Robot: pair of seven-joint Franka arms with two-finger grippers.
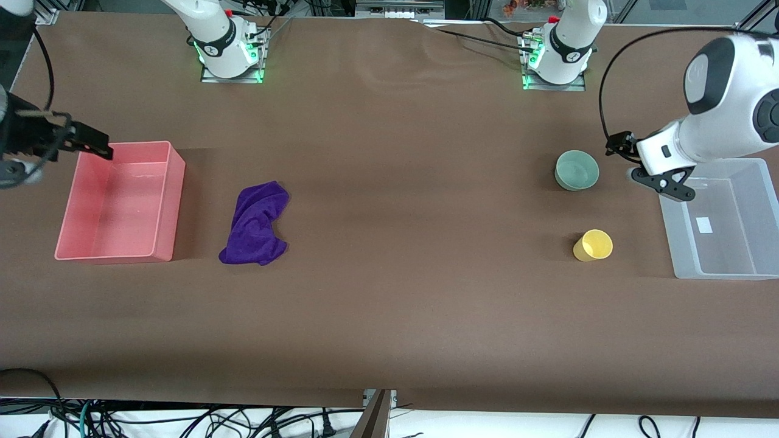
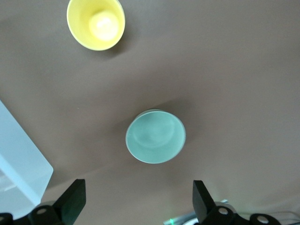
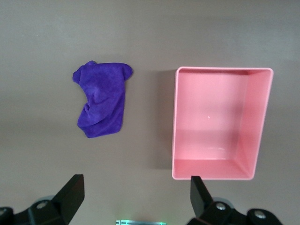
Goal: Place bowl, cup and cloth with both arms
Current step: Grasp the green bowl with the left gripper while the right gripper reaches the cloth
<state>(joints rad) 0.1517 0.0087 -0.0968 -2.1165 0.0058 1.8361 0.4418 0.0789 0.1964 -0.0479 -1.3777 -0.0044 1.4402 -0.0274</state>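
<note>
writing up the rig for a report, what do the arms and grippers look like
Both arms are glossy white with rounded dark grey joint caps and black bands near their bases, which sit on metal plates lit green. The left gripper has a white body and black fingers, with a black cable looping up from it. The right gripper has the same black fingers, also with a black cable. In the wrist views the fingertips are black wedges.

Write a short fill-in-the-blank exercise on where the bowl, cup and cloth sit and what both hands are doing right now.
1. The cloth lies on the table beside the ____ bin.
2. The bowl sits farther from the front camera than the ____.
3. The left hand and the right hand both hold ____.
4. The yellow cup stands beside the ____ bin.

Missing words: pink; cup; nothing; clear
</note>
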